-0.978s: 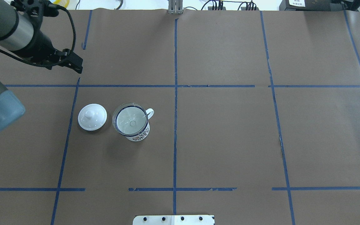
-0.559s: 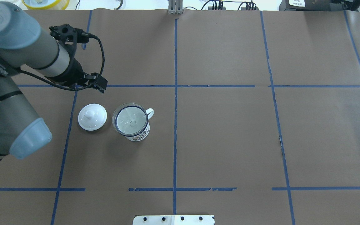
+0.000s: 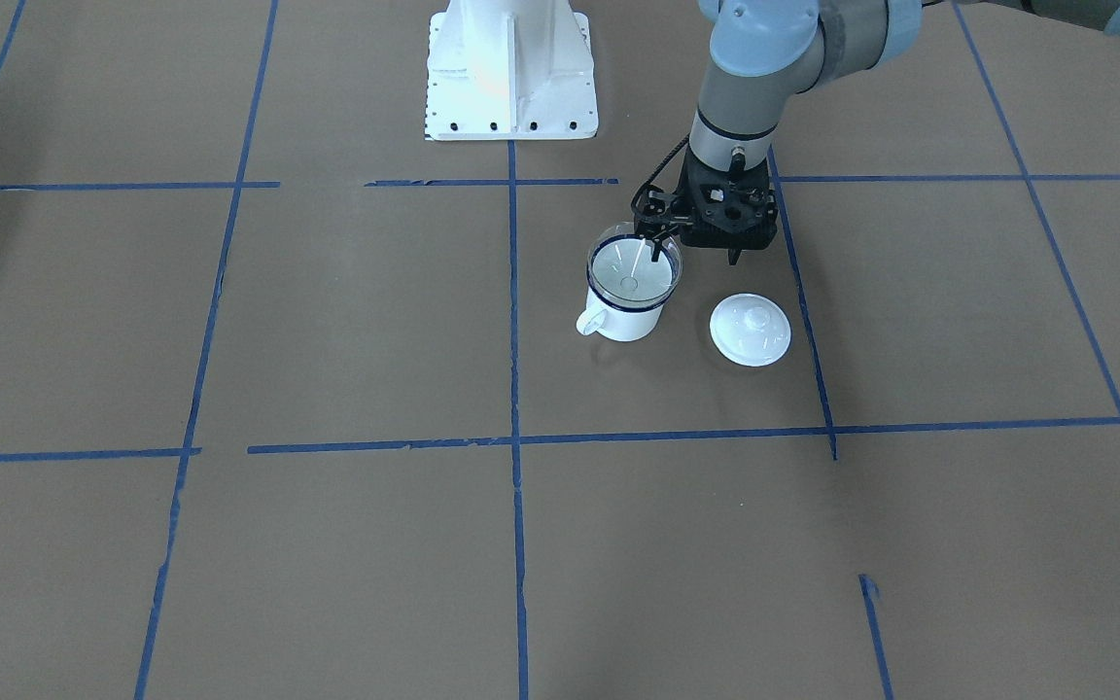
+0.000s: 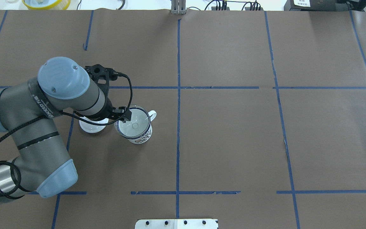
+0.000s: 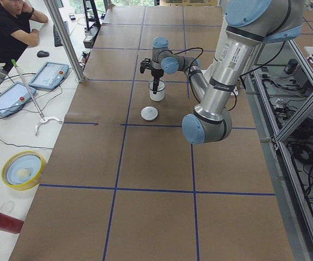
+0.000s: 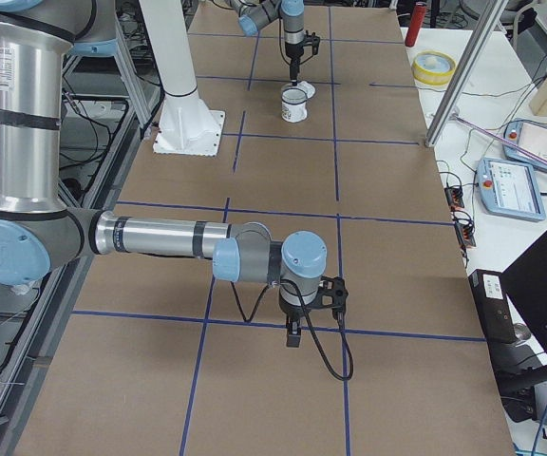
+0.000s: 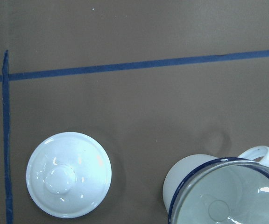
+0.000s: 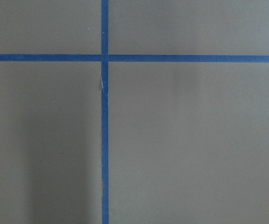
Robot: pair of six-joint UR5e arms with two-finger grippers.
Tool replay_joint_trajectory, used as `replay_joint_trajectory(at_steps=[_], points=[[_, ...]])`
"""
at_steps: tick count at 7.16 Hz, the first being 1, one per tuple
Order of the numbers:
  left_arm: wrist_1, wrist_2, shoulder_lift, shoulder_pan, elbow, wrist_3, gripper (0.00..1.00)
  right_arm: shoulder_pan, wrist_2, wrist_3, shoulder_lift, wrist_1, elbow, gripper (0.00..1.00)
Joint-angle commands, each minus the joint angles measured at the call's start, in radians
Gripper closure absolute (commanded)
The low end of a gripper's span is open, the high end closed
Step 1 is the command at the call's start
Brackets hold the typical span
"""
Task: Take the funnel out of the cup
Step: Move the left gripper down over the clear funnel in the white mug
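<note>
The cup (image 4: 142, 138), a white mug with a dark blue rim, stands left of the table's centre line with the clear funnel (image 4: 134, 124) seated in its mouth. Both also show in the front view, the cup (image 3: 626, 321) under the funnel (image 3: 632, 273), and at the lower right of the left wrist view, the cup (image 7: 181, 179) with the funnel (image 7: 239, 200). My left gripper (image 3: 695, 259) hangs open over the cup's rim on the lid's side, one fingertip (image 3: 655, 256) inside the funnel's rim, the other outside. My right gripper (image 6: 293, 334) hovers far off above bare paper; it is open.
A white knobbed lid (image 3: 751, 329) lies flat just beside the cup, half covered by my left wrist in the overhead view. The robot's white base plate (image 3: 511, 68) is at the table's near edge. A yellow bowl (image 4: 46, 3) sits past the table's far-left edge. A person (image 5: 10, 27) sits at the side desk.
My left arm has swung in from the far-left corner and come down toward the cup; its gripper now sits at the funnel's rim and the wrist covers part of the lid.
</note>
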Motion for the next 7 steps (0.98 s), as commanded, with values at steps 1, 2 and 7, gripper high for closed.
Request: replay_joint_trajectory(at_steps=[1,2,7], points=[[-0.003,0.004,-0.006,0.019,0.012,-0.004,0.21,0.000,0.000,0.000,0.002,0.000,0.000,0.00],[-0.003,0.003,-0.015,0.019,0.014,-0.005,0.40,0.000,0.000,0.000,0.000,0.000,0.000,0.00],[-0.045,0.003,-0.023,0.019,0.040,-0.002,0.69,0.000,0.000,0.000,0.000,0.000,0.000,0.00]])
